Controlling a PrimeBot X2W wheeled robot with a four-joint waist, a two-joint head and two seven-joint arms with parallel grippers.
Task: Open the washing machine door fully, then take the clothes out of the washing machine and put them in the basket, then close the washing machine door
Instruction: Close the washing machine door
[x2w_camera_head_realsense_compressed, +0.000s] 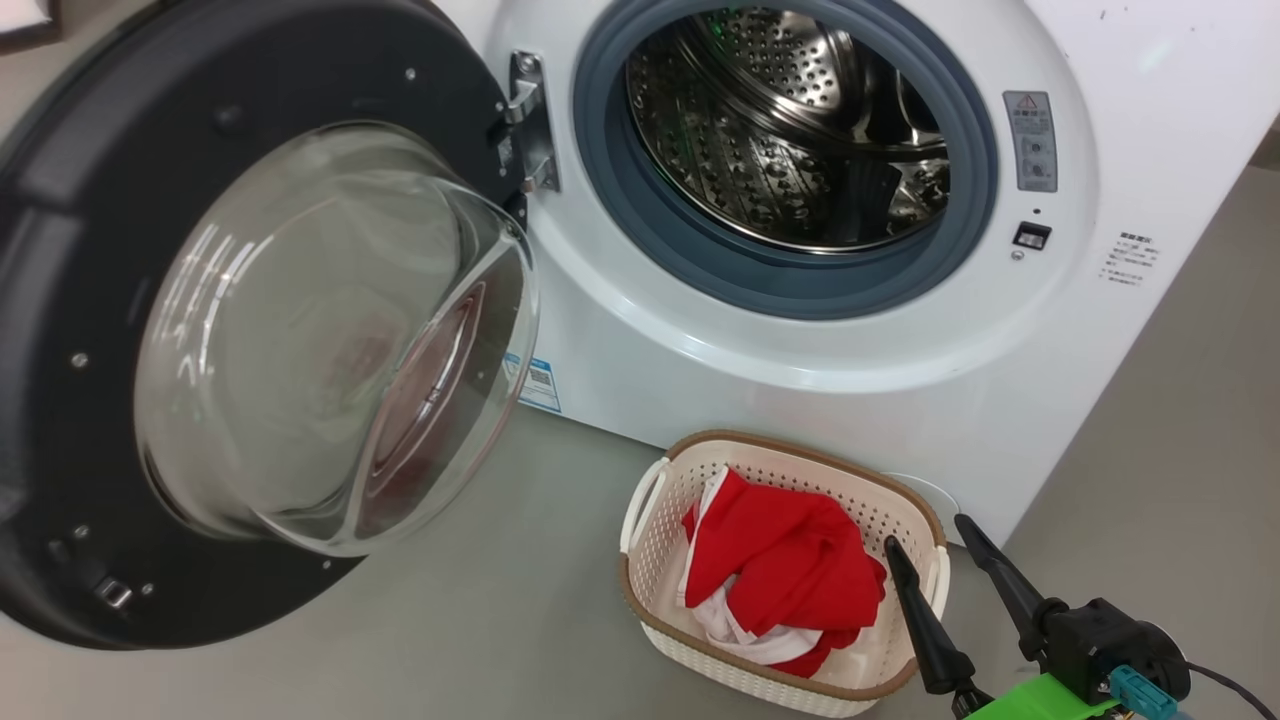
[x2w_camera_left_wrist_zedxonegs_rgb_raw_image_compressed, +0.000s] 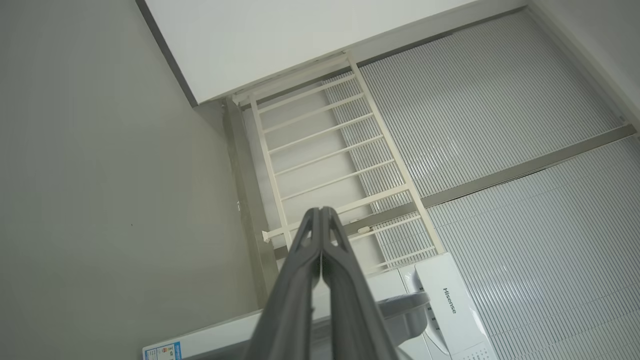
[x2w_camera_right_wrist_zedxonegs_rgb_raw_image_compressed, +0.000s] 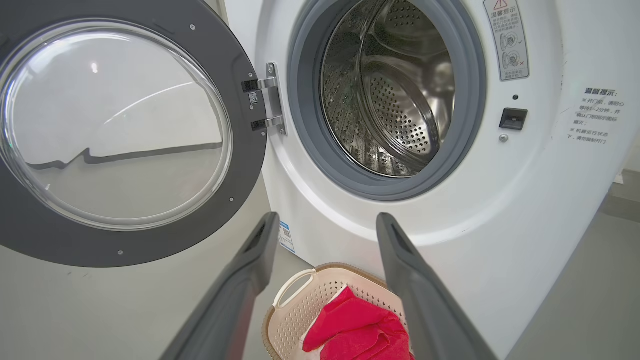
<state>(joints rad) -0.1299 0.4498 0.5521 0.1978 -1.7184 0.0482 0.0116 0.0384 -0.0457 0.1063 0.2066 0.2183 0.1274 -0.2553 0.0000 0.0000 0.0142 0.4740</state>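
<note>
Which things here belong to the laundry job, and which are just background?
Job: washing machine; washing machine door, standing open; basket; clothes inside it; right tool, open.
Just there: white barred rack; ribbed wall panels.

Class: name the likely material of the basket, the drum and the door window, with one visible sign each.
Basket: matte cream plastic, moulded perforations. Drum: probably stainless steel, shiny, punched holes. Door window: clear glass or plastic; glossy, see-through.

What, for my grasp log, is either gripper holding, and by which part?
Nothing. The right gripper is open and empty near the cream perforated plastic basket, where the soft red clothes lie; the left gripper is shut on nothing.
</note>
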